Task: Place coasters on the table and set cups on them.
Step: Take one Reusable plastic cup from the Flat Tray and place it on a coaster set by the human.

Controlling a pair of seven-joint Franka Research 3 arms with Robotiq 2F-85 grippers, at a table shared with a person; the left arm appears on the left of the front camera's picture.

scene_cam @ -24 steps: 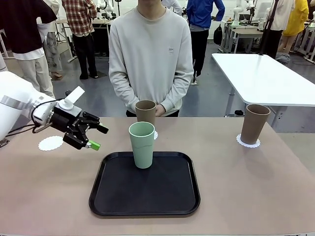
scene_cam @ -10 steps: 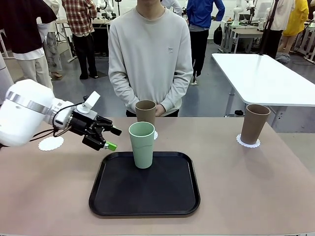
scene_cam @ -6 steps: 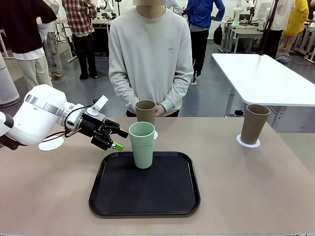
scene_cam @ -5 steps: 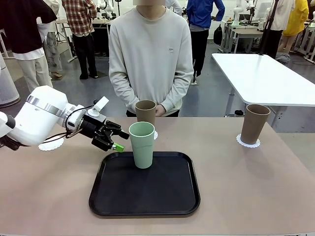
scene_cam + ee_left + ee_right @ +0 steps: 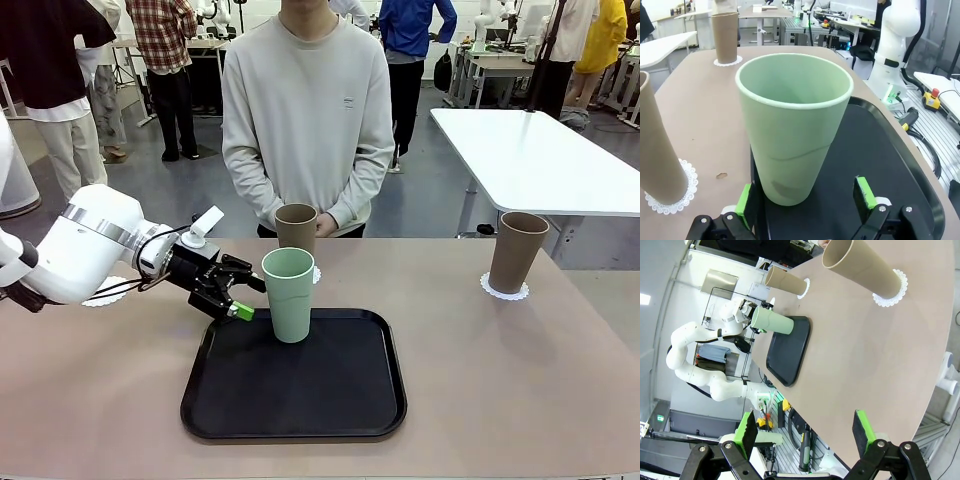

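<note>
The matte mint cup point(image 5: 792, 125) stands on the smooth black tray point(image 5: 875, 165), just ahead of the left tool's point(image 5: 805, 197) spread green pads point(image 5: 864, 192), not gripped. The front view adds a free lacy coaster point(image 5: 100, 297) behind that tool. The right tool point(image 5: 804, 432), also spread, hovers over the tabletop point(image 5: 860, 350); a brown cup point(image 5: 860, 265) sits on its doily.

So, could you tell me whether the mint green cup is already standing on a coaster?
No, the mint green cup stands on the black tray.
</note>
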